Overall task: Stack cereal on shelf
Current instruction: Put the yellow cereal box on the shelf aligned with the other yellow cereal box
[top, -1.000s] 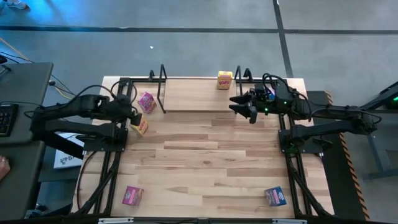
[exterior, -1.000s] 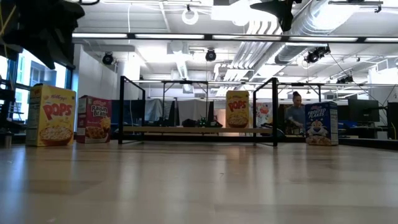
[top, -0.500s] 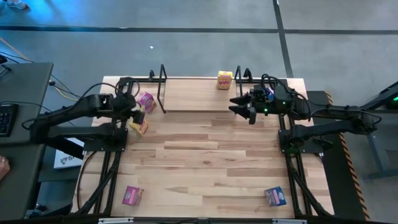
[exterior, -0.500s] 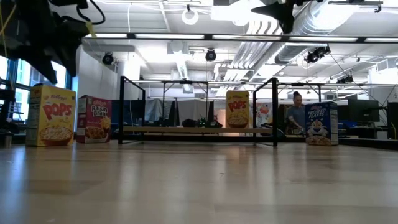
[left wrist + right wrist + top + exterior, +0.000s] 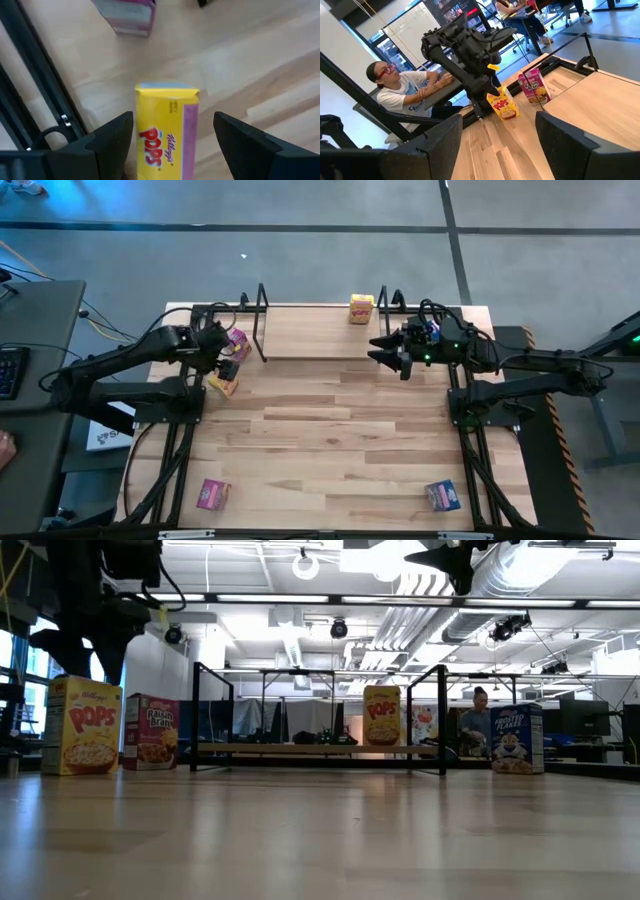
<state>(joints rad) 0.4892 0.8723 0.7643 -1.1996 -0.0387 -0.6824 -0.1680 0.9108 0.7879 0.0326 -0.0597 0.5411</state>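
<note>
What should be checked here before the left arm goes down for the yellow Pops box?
1. Left gripper open: ok, its fingers stand apart on either side of the yellow Pops box.
2. Gripper above the box: ok in the left wrist view; the box lies between the fingers.
3. Box upright on the table: ok in the low view.
4. Pink box clear of the grasp: cannot tell; it stands close beside.
5. Shelf has room: ok, only one yellow box stands at its right end.
6. Right gripper out of the way: ok, open beside the shelf's right end.
</note>
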